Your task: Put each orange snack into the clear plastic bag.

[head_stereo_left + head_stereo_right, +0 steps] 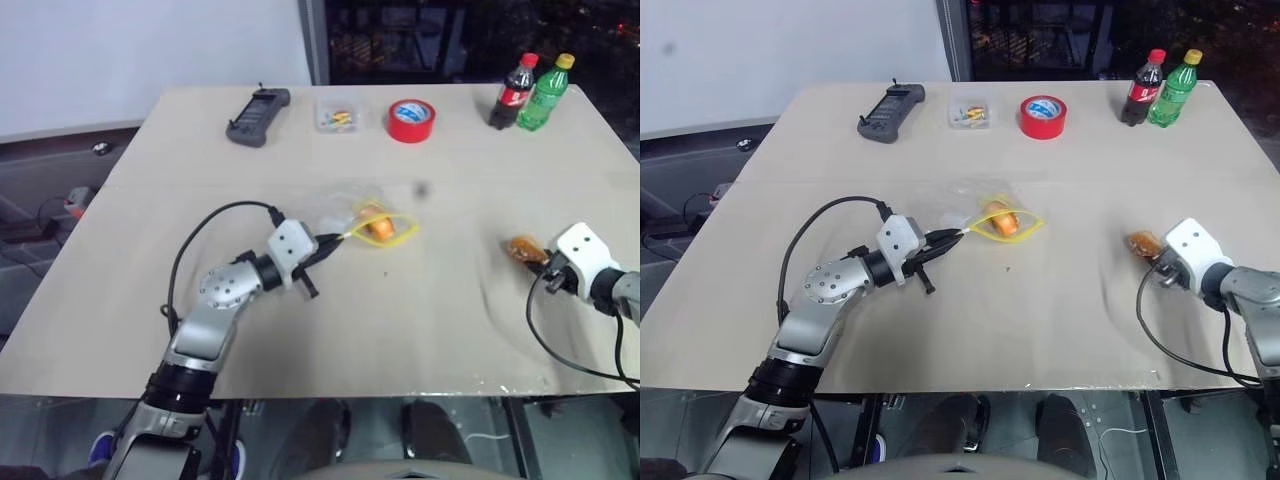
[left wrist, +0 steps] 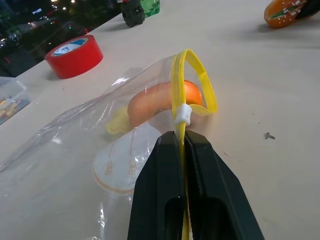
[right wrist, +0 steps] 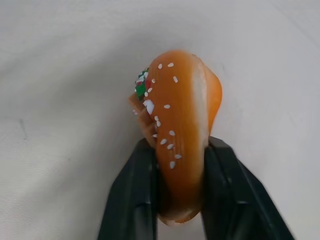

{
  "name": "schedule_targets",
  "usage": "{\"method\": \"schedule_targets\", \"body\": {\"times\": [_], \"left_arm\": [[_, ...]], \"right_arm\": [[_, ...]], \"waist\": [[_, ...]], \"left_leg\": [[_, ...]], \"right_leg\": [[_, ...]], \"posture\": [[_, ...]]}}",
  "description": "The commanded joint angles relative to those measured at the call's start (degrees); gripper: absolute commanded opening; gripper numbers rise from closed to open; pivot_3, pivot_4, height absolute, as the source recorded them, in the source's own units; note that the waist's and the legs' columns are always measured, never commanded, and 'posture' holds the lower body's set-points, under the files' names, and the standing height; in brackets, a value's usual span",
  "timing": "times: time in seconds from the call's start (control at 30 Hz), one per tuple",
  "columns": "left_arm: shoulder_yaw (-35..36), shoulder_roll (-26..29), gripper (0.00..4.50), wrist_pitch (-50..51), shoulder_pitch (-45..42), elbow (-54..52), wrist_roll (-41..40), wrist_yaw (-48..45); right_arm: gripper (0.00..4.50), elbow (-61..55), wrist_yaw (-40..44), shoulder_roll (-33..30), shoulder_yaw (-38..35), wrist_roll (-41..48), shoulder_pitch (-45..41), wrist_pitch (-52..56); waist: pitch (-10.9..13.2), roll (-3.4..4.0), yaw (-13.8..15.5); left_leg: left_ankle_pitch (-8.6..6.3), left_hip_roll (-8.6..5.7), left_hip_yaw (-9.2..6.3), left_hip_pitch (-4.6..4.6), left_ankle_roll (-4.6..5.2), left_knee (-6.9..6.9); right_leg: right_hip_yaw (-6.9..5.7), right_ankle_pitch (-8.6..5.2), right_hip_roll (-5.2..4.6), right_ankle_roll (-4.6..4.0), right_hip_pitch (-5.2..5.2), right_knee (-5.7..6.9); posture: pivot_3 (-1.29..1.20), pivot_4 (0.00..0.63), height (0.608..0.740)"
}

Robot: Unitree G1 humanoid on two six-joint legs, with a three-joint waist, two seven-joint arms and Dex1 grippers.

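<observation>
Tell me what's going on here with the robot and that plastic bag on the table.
The robot is bagging orange snacks. Its left gripper is shut on the yellow seal strip of the clear plastic bag, holding the mouth open, and one orange snack is already inside. Off to the right, the right gripper is shut on the second orange snack, which is at the table surface and has not yet been carried to the bag.

A wide rectangular beige table (image 1: 200, 290) is filling the room's middle, a plain white wall (image 1: 130, 50) standing behind, a dark window (image 1: 420, 35) beside it.
</observation>
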Motion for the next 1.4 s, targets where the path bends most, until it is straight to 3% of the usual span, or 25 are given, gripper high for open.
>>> {"method": "schedule_targets", "body": {"times": [0.03, 0.2, 0.37, 0.53, 0.87, 1.2, 1.3, 1.37, 1.4], "left_arm": [[1.36, 0.20, 0.00, -0.12, 0.20, -2.92, -0.98, 0.32], [1.89, -0.01, 0.00, 0.81, 0.75, -3.94, -2.23, 0.27], [1.93, 0.07, 0.00, 1.32, 1.06, -4.84, -2.79, 0.32], [1.76, 0.67, 0.00, 1.86, 3.51, -8.45, -3.43, -0.05], [1.21, 2.58, 0.00, 4.06, 7.89, -13.33, -3.84, -1.43], [1.73, 3.73, 0.00, 5.84, 10.33, -14.04, -3.51, -0.66], [2.78, 3.47, 0.00, 6.60, 10.69, -13.91, -4.19, 0.28], [3.90, 2.77, 0.00, 8.07, 10.62, -13.97, -5.59, 1.14], [4.52, 2.40, 0.00, 8.90, 10.52, -14.08, -6.35, 1.55]], "right_arm": [[1.23, -4.47, 0.23, 0.66, -2.20, 2.34, -0.81, 1.01], [1.23, -21.05, 1.47, 7.39, 0.34, 14.93, -2.36, 12.72], [1.23, -23.20, -3.46, 16.74, 7.36, 16.01, -7.31, 17.67], [1.23, -19.26, -5.71, 23.76, 16.31, 12.52, -12.42, 17.99], [1.23, -11.25, -4.62, 29.41, 21.07, 9.74, -19.72, 15.13], [1.23, 4.72, 0.45, 34.71, 27.29, 3.50, -28.35, 4.80], [2.00, 7.15, 1.07, 35.58, 27.89, 1.92, -29.41, 1.86], [2.93, 6.26, 0.05, 35.25, 27.47, 0.50, -28.91, 0.02], [2.93, 5.12, 0.16, 34.84, 26.85, 0.55, -28.20, -0.63]], "waist": [[0.00, 0.00, -0.03], [0.00, 0.00, -0.37], [0.00, -0.05, 0.05], [0.01, -0.05, -0.21], [0.01, -0.05, -0.78], [0.02, -0.04, -1.74], [0.02, -0.04, -1.70], [0.02, -0.04, -1.68], [0.02, -0.04, -1.67]], "left_leg": [[0.00, 0.00, 0.00, 0.00, 0.00, 0.00], [0.00, 0.08, -0.04, 0.00, -0.01, -0.02], [-0.01, 0.02, -0.07, -0.01, 0.00, 0.02], [0.00, -0.03, -0.09, -0.07, 0.00, 0.01], [0.00, -0.02, -0.10, -0.05, -0.01, -0.02], [0.00, -0.01, -0.10, -0.01, -0.02, -0.05], [0.00, -0.01, -0.09, -0.02, -0.01, -0.05], [0.00, -0.01, -0.10, -0.01, -0.02, -0.04], [0.00, -0.01, -0.10, -0.01, -0.02, -0.04]], "right_leg": [[0.00, 0.00, 0.00, 0.00, 0.00, 0.00], [0.05, 0.00, 0.02, 0.00, -0.02, 0.01], [-0.03, 0.00, -0.01, 0.00, 0.01, 0.00], [-0.04, 0.00, -0.04, -0.01, -0.05, 0.00], [-0.05, 0.00, 0.08, -0.01, -0.07, 0.01], [-0.04, 0.00, 0.15, -0.02, -0.10, 0.03], [-0.04, 0.00, 0.20, -0.02, -0.13, 0.02], [-0.05, 0.00, 0.21, -0.02, -0.13, 0.02], [-0.05, 0.00, 0.21, -0.02, -0.13, 0.03]], "posture": [[0.00, 0.150, 0.740], [0.00, 0.150, 0.740], [0.00, 0.150, 0.740], [0.00, 0.150, 0.740], [0.00, 0.150, 0.740], [0.00, 0.150, 0.740], [0.00, 0.150, 0.740], [0.00, 0.150, 0.740], [0.00, 0.150, 0.740]]}}
